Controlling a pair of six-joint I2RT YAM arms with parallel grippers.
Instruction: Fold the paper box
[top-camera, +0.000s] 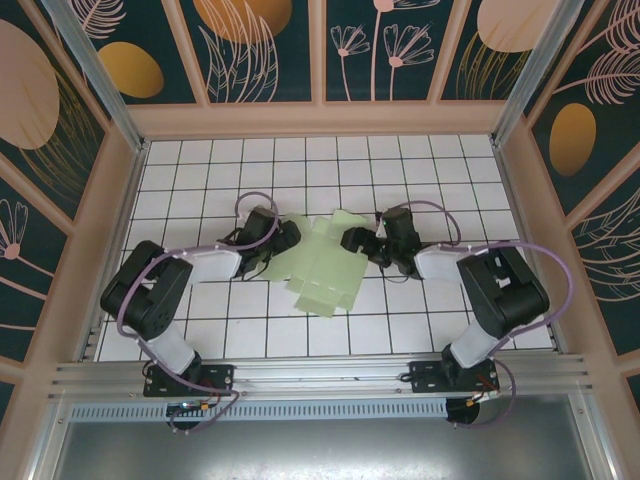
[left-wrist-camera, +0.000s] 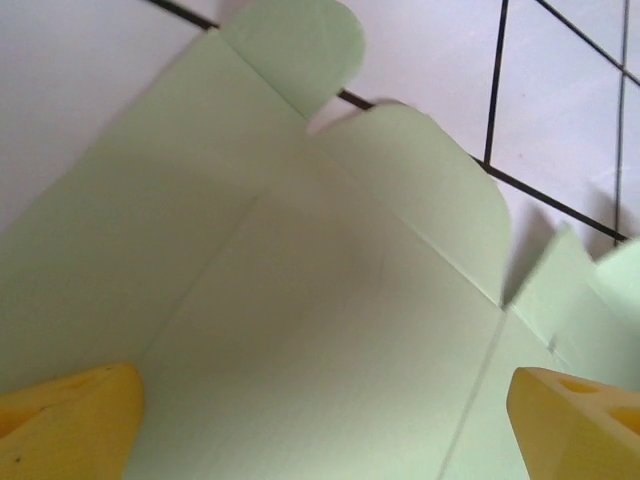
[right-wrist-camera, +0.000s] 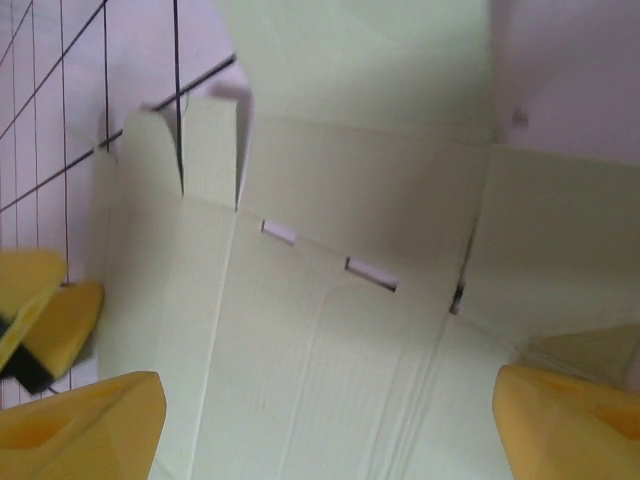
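My left gripper (left-wrist-camera: 320, 425) and right gripper (right-wrist-camera: 330, 425) both stand wide apart, the flat paper box (top-camera: 325, 268) spread between each pair's fingers.

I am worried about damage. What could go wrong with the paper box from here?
First, the left hand and the right hand stand open at opposite sides of the unfolded paper box; a push from one may slide the card over the tiles or buckle it off its creases. Second, the rounded tab ahead of the left hand could get crushed.
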